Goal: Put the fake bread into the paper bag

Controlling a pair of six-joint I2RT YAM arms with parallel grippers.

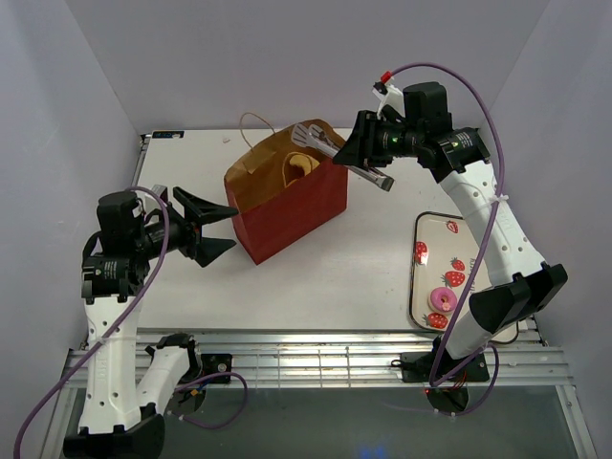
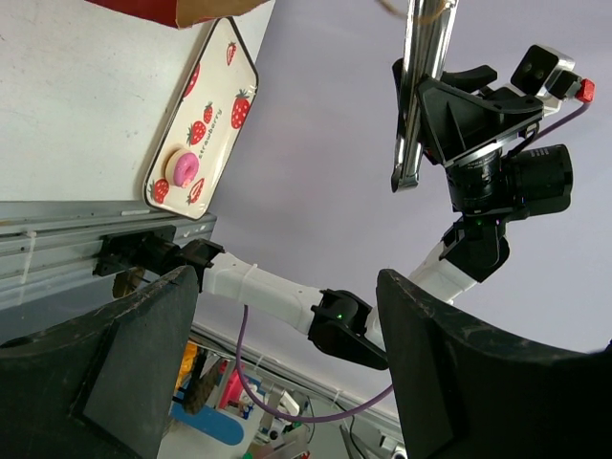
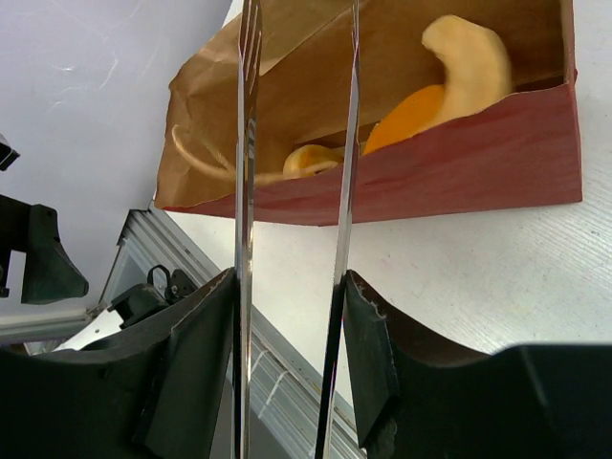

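Note:
The red-brown paper bag (image 1: 292, 206) stands open in the middle of the table. Inside it, the right wrist view shows three pieces of bread, one pale yellow (image 3: 421, 110) and curved, one orange and a smaller one. The pink-iced doughnut (image 1: 443, 300) lies on the strawberry tray (image 1: 428, 234) at the right, and also shows in the left wrist view (image 2: 182, 165). My right gripper (image 1: 352, 153) is shut on the silver tongs (image 1: 320, 139). The tongs' empty tips hang over the bag's mouth (image 3: 287, 57). My left gripper (image 1: 229, 229) is open and empty, left of the bag.
The tray (image 2: 215, 91) sits near the table's front right edge. A metal rail (image 1: 316, 349) runs along the near edge. The bag's cord handle (image 1: 253, 120) loops out behind it. White walls close in the left, back and right sides.

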